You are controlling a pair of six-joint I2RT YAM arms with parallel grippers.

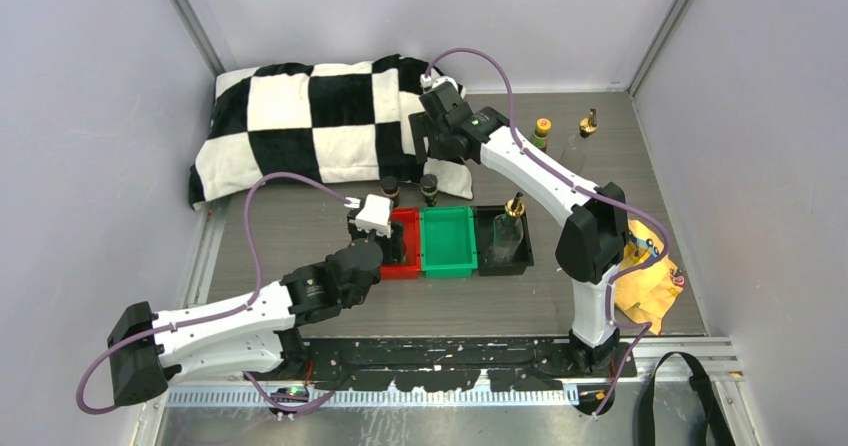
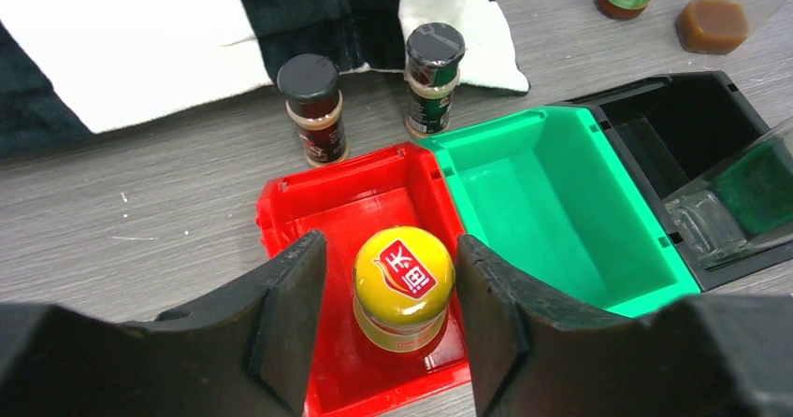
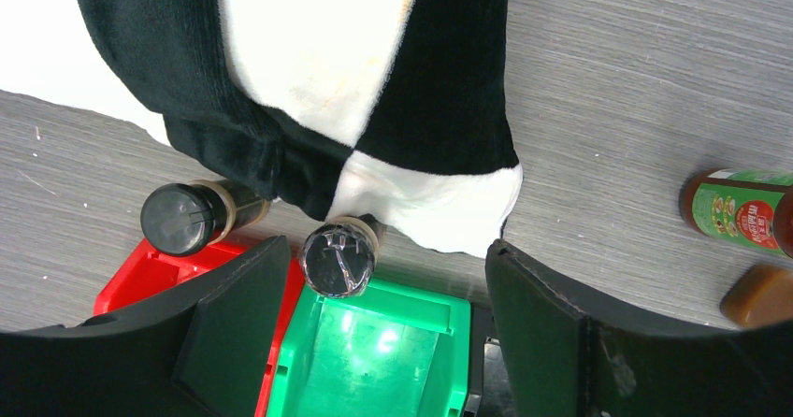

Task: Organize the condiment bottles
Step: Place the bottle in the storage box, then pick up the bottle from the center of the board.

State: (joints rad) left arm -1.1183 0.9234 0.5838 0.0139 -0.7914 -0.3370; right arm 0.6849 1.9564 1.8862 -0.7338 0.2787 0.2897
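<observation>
A reddish-brown bottle with a yellow cap (image 2: pixel 404 277) stands upright in the red tray (image 2: pixel 327 179). My left gripper (image 2: pixel 388 249) straddles its cap, open, with a small gap on each side. Two short dark black-capped bottles (image 1: pixel 390 188) (image 1: pixel 429 187) stand on the table just behind the trays. My right gripper (image 3: pixel 383 258) hovers open above them, the right-hand one (image 3: pixel 338 260) near its left finger. A tall clear glass bottle (image 1: pixel 512 221) stands in the black tray (image 1: pixel 503 256). Another orange-capped bottle (image 1: pixel 542 131) and a gold-topped glass bottle (image 1: pixel 588 124) stand at the back right.
The green tray (image 1: pixel 448 241) sits between the red and black ones, nothing in it. A black-and-white checkered pillow (image 1: pixel 320 116) lies along the back left, touching the dark bottles. A yellow cloth (image 1: pixel 645 276) lies beside the right arm's base.
</observation>
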